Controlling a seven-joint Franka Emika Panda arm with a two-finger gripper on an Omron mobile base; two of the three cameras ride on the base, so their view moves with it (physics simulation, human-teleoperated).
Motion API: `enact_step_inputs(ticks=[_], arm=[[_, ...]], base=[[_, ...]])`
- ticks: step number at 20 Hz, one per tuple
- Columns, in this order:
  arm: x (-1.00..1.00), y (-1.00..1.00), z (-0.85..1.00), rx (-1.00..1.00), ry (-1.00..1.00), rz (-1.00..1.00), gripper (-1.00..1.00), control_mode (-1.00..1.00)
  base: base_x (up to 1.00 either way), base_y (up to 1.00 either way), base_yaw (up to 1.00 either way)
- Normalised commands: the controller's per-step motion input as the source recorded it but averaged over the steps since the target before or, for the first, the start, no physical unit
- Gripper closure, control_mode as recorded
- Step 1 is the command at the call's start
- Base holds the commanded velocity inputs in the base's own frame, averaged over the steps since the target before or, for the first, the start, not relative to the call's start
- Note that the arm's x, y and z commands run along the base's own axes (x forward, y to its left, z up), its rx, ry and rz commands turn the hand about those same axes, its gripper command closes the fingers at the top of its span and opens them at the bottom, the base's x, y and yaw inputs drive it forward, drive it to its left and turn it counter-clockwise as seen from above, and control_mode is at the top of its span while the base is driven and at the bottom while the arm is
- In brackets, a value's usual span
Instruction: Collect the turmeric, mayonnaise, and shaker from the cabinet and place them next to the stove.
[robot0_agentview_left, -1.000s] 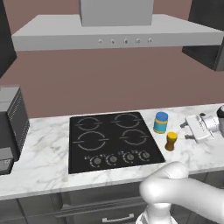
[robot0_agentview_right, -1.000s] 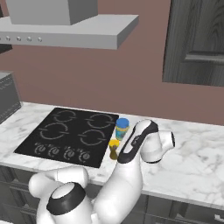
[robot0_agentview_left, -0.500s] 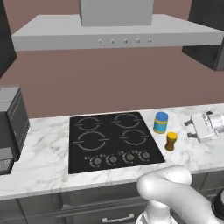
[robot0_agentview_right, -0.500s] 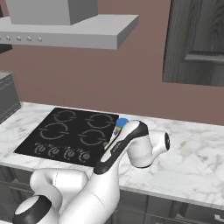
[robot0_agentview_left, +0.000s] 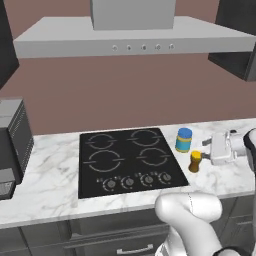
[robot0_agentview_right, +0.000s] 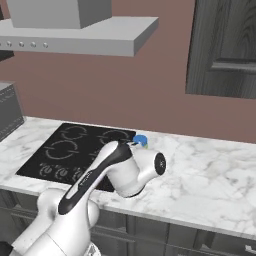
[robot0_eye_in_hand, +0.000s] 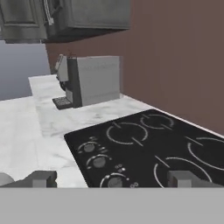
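Marble counter (robot0_agentview_left: 55, 175) carrying the stove (robot0_agentview_left: 127, 160), jars beside it.
Gripper (robot0_eye_in_hand: 111, 179) is hovering with fingers apart, gripping nothing; mayonnaise (robot0_agentview_left: 184, 140) and turmeric (robot0_agentview_left: 195, 161) are standing right of the stove.

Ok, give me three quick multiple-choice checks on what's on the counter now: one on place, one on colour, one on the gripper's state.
1. Where does the turmeric stand?
A. On a burner of the stove
B. On the marble counter, right of the stove
C. On the coffee machine

2. What colour is the lid of the mayonnaise?
A. Blue
B. Red
C. Green

3. How is the gripper?
A. Shut on the turmeric
B. Shut on the mayonnaise
C. Open, holding nothing

Answers:
1 B: in the left base view the amber jar stands on the marble past the cooktop's right edge.
2 A: its cap is bright blue.
3 C: in the hand view the fingertips stand wide apart with nothing between them.
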Motion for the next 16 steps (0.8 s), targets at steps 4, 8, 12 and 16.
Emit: enact_step_inputs(ticks=[4, 8, 12, 16], arm=[[-0.29, 0.73, 0.09, -0.03, 0.08, -0.20, -1.00, -1.00], [-0.33, 0.54, 0.06, -0.07, 0.12, -0.18, -1.00, -1.00], [-0.37, 0.57, 0.00, -0.10, 0.14, -0.18, -1.00, -1.00], [-0.40, 0.62, 0.00, -0.12, 0.15, -0.20, -1.00, -1.00]], base=[[0.00, 0.00, 0.00], [0.00, 0.00, 0.00], [0.00, 0.00, 0.00], [0.00, 0.00, 0.00]])
